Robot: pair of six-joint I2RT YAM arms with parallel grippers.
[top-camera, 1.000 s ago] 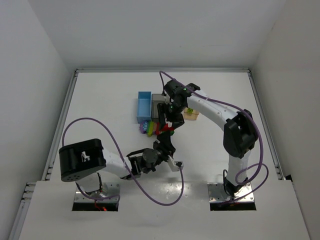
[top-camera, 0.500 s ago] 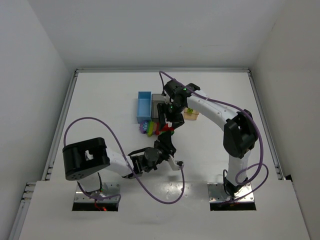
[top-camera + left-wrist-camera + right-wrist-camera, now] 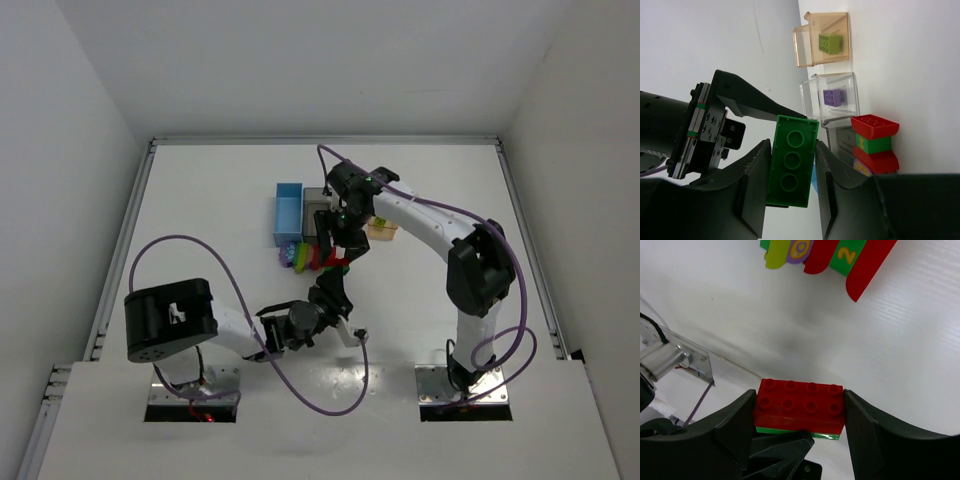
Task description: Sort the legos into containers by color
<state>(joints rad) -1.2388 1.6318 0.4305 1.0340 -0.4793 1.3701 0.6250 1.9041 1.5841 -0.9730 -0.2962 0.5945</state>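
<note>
My right gripper (image 3: 799, 401) is shut on a red lego (image 3: 800, 405) whose studs face the camera. A green lego (image 3: 792, 160) is joined under it, and my left gripper (image 3: 792, 150) is shut on that one from below. The two grippers (image 3: 341, 252) (image 3: 333, 283) meet over mid-table in the top view. A multicoloured stack (image 3: 300, 256) of lime, purple, red and green legos lies just left of them. The orange container (image 3: 825, 37) holds a lime lego (image 3: 830, 43). The clear container (image 3: 832, 97) holds a purple lego (image 3: 834, 97).
The blue container (image 3: 288, 213) and the grey container (image 3: 315, 210) stand side by side behind the stack. The right arm's wrist hangs over the clear container in the top view. The orange container (image 3: 382, 230) is at the row's right end.
The left jaws have closed onto the green lego. The left arm's shoulder has turned slightly. The right gripper still holds the red lego in the same place.
</note>
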